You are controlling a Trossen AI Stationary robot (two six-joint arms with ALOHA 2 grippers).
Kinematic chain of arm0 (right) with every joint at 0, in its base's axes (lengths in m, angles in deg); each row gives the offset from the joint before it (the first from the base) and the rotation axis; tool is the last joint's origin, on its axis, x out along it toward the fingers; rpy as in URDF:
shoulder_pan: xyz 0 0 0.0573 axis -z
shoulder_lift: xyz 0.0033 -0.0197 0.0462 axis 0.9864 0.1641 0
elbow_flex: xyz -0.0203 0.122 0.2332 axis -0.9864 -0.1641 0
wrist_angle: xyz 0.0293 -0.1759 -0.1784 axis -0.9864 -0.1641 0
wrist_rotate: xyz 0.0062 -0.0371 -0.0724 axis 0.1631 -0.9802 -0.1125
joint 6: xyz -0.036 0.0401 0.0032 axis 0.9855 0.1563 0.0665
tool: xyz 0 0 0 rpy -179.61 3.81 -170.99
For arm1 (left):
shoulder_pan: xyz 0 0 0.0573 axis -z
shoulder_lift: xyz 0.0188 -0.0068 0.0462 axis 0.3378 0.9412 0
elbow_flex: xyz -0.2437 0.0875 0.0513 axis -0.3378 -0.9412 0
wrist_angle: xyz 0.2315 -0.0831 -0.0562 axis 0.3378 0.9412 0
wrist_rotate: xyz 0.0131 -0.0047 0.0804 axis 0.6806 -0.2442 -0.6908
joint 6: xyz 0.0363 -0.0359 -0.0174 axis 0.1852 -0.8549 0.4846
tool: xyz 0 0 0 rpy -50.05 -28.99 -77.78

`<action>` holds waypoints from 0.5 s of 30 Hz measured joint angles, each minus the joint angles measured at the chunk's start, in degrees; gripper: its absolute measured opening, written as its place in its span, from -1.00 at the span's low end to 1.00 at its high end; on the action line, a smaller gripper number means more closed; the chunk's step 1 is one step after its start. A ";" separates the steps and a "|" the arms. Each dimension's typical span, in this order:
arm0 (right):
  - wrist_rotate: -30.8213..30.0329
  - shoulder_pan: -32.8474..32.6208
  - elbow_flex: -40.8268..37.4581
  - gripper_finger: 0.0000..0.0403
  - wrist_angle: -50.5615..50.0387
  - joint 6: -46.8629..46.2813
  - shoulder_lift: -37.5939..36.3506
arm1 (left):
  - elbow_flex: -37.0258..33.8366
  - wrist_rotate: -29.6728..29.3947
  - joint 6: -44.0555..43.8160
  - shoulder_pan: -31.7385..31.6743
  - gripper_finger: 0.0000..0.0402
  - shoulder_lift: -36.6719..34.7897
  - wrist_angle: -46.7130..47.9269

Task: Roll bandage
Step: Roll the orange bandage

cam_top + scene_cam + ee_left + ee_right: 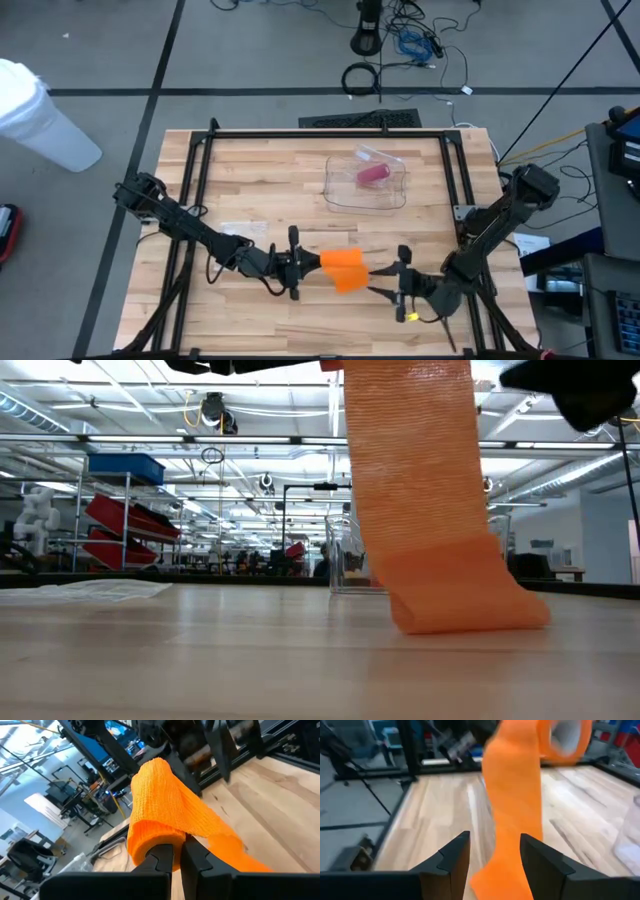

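At lower centre-left of the overhead frame, my left gripper (296, 262) has its fingers (165, 857) clamped on the rolled end of the orange bandage (345, 268). I judge that it holds the roll up so the loose tail can hang free. The tail drops as a flat woven strip and folds on the bench (260, 190) at lower centre. Just right of it, my right gripper (385, 281) moves quickly with fingers apart, straddling the strip without pinching it.
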 joint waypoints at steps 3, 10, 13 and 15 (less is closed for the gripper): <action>-0.59 1.76 -0.04 -0.18 1.06 -0.86 3.11 | 0.00 1.76 -0.22 0.02 -0.95 -0.02 0.20; -4.50 4.37 -0.04 -0.17 3.31 5.20 3.68 | 0.00 2.58 -1.47 0.17 -0.95 -0.04 0.80; -0.50 5.35 -0.04 -0.17 5.44 7.67 3.62 | 0.00 2.58 -1.52 0.17 -0.95 -0.04 1.01; 5.12 6.44 -0.04 -0.17 6.26 7.74 3.62 | -0.01 2.58 -1.58 0.17 -0.95 -0.04 1.01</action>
